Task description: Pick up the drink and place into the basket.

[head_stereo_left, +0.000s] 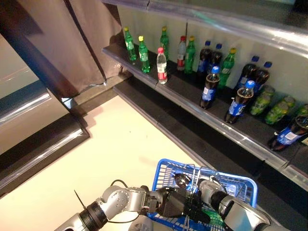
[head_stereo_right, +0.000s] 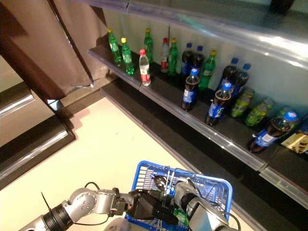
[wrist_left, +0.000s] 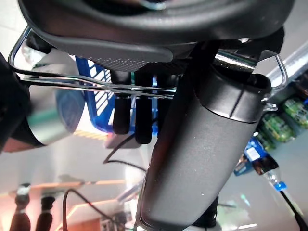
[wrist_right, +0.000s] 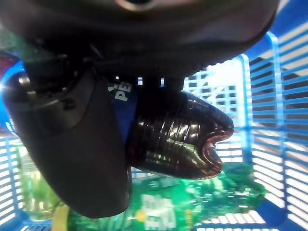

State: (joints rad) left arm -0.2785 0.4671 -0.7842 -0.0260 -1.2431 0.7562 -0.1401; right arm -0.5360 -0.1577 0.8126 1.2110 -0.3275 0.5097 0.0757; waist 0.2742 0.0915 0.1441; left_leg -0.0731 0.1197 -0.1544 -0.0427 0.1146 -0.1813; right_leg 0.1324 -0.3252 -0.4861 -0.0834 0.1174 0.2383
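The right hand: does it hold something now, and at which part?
Yes. The right hand grips a dark cola bottle around its labelled middle, inside the blue basket; the left hand holds the basket's wire handle.

Dark cola bottle (wrist_right: 178, 139) with blue label, tilted base-forward inside the blue wire-handled basket (head_stereo_left: 240, 185), above a green bottle (wrist_right: 192, 207) lying on its floor.

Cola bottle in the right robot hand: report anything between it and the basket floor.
The cola bottle, gripped by the right robot hand, is already inside the blue basket. Only a green bottle lying on the basket floor sits beneath it.
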